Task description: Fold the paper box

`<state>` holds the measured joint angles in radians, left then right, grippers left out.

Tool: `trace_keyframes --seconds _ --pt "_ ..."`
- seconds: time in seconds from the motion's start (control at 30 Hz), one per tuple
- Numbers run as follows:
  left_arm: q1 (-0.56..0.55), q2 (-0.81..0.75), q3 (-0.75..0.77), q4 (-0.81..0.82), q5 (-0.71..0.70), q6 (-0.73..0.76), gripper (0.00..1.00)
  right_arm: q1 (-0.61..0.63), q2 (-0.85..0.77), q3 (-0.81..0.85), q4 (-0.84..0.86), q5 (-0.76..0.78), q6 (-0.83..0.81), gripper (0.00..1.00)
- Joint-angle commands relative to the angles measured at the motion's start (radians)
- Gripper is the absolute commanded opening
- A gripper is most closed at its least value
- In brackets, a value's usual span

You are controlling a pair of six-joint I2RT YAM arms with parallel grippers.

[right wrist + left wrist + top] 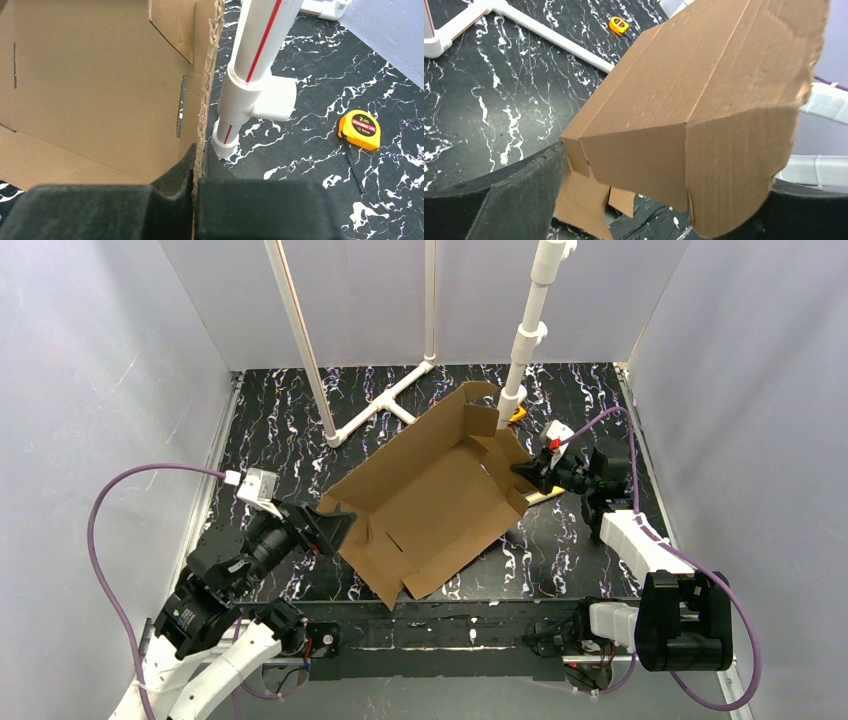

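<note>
On our black marbled table [280, 440] the paper box [430, 495] lies half-formed at centre, several walls raised beside a white PVC post [522, 350]. Our right gripper [524, 478] pinches one wall's edge; our left gripper [338, 525] gapes, closing, around a corner flap. A yellow tape measure [360, 130] lies beyond.

Bright, even light, with only soft shadows on the table [280, 430]. Close to each wrist camera, the black fingers [260, 210] look blurred.
</note>
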<state>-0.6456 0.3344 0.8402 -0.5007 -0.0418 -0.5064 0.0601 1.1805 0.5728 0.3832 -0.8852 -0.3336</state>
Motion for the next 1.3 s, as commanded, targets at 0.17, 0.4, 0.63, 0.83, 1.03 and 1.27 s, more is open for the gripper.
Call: trace_keyframes --seconds 0.17,0.4,0.63,0.83,1.03,1.27 --pt "-0.003 0.075 -0.057 0.259 0.042 0.017 0.86 0.0 0.005 0.028 0.02 -0.006 0.013 0.01" --pt "-0.003 0.103 -0.098 0.354 0.002 0.082 0.51 -0.001 0.008 0.029 0.02 -0.006 0.013 0.01" --pt "-0.003 0.075 -0.127 0.384 0.022 0.226 0.05 0.0 0.013 0.027 0.02 -0.023 0.018 0.01" --pt "-0.003 0.093 -0.124 0.401 0.075 0.409 0.0 0.0 0.004 0.01 0.062 -0.034 0.066 0.01" --pt "-0.003 0.161 -0.02 0.344 0.152 0.685 0.0 0.006 -0.003 -0.014 0.223 -0.023 0.255 0.01" --pt "-0.003 0.281 0.184 0.189 0.288 0.926 0.0 0.073 0.038 -0.02 0.381 0.122 0.396 0.01"
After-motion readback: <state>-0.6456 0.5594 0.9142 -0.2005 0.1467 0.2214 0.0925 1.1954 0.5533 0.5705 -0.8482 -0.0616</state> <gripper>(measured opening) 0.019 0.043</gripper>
